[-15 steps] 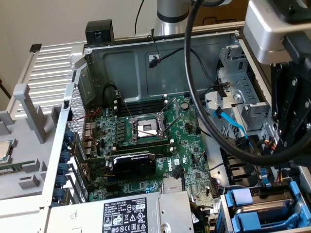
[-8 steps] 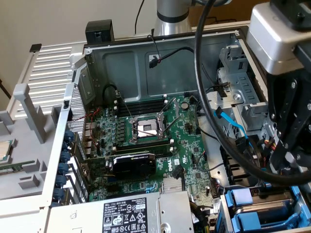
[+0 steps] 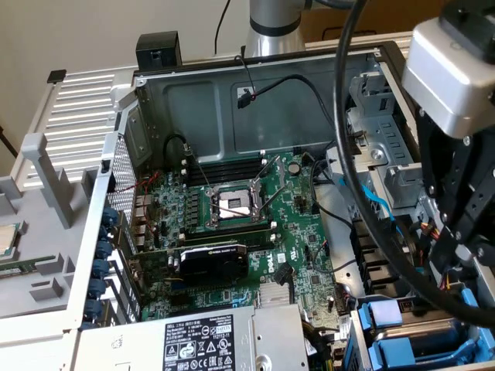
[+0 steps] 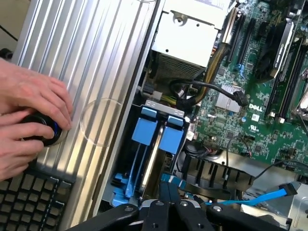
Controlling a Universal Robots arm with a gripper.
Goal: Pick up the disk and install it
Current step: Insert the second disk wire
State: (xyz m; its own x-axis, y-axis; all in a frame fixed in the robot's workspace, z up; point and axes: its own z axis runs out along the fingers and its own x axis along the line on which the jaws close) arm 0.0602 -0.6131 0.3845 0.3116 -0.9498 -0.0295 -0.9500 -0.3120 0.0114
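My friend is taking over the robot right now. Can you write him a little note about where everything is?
Gripper: low over the computer case's drive bay, beside the motherboard; fingers shut.
Disk: standing on edge in the bay between its blue rails, just ahead of the fingertips.
A person's hand rests on a black knob by a keyboard.
Done: disk in the bay. Fully seated? Can't tell.
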